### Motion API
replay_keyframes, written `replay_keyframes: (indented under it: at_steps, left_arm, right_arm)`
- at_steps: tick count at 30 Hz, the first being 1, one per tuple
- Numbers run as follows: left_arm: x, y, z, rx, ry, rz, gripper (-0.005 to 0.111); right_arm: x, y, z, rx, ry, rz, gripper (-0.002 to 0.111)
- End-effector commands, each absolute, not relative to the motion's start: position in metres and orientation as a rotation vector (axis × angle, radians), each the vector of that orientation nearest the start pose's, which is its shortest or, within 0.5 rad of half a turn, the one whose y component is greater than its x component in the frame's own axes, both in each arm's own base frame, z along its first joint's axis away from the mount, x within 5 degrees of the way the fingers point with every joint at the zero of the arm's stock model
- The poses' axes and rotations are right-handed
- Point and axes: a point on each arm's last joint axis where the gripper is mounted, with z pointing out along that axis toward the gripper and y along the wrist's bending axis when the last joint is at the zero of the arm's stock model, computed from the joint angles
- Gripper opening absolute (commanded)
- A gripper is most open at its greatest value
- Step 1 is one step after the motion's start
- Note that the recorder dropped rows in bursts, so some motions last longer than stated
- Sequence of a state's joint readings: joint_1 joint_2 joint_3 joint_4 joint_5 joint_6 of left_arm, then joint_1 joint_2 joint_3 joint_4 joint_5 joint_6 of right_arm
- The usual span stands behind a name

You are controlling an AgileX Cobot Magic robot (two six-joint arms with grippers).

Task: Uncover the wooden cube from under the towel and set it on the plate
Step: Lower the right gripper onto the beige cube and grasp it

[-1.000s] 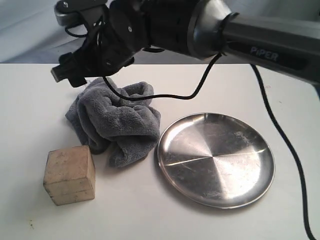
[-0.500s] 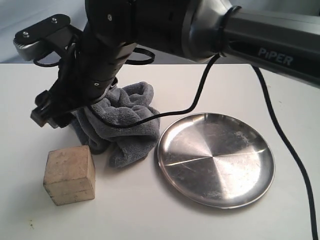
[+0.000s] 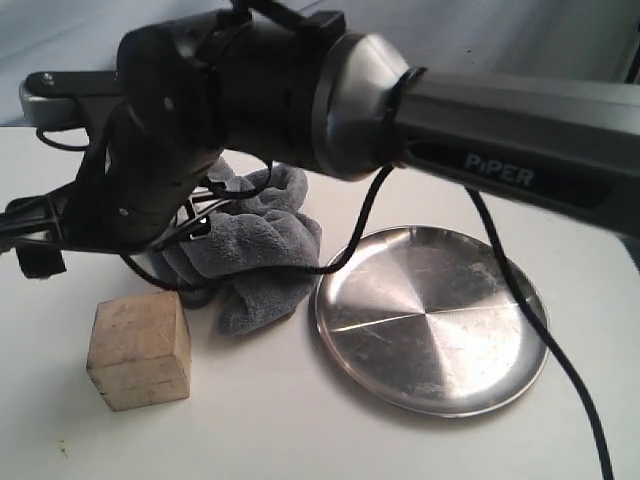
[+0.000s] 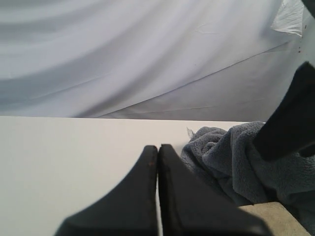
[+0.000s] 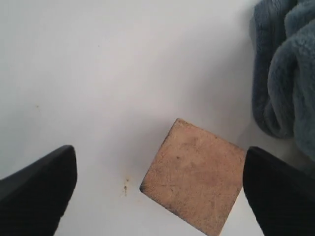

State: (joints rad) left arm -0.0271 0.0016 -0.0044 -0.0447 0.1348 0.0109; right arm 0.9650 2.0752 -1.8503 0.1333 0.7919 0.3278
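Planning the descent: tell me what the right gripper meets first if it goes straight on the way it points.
Most likely the pale tan wooden cube, lying on the white table ahead of the open right gripper, nearer one finger; how far off is unclear.

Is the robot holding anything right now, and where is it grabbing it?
Nothing is held. The right gripper hangs open over the wooden cube without touching it; the left gripper is shut and empty.

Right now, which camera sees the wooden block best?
The exterior view: the wooden cube sits whole, three faces showing. The right wrist view shows only its top face; the left wrist view catches just a tan corner.
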Motion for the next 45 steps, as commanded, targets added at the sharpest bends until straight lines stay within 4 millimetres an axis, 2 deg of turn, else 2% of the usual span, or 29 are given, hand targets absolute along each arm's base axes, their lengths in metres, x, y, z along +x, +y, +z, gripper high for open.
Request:
replay_keyframes:
  at_steps: [1,4,8,17,29,37,45]
  left_arm:
    - [0.056,-0.002,0.201,-0.001,1.617,-0.053,0.001]
    - [0.056,-0.002,0.201,-0.001,1.617,-0.053,0.001]
    - [0.056,-0.002,0.201,-0.001,1.617,-0.053,0.001]
    - [0.056,-0.002,0.201,-0.001,1.617,-0.053,0.001]
    - [0.056,-0.002,0.201,-0.001,1.617,-0.053,0.001]
    - [0.056,-0.002,0.201,0.001,1.617,-0.051,0.001]
    - [0.056,-0.002,0.201,-0.002,1.617,-0.054,0.001]
  right_arm:
    - [0.259,0.397,0.245,-0.580,2.570,0.595,0.090]
    - [0.250,0.399,0.232,-0.507,2.582,0.575,0.096]
    - [0.239,0.402,0.218,-0.500,2.574,0.547,0.101]
    - [0.224,0.415,0.200,-0.478,2.523,0.465,0.102]
    - [0.221,0.422,0.166,-0.482,2.533,0.352,0.102]
    - [0.220,0.424,0.159,-0.473,2.537,0.356,0.101]
    - [0.219,0.426,0.159,-0.473,2.535,0.372,0.091]
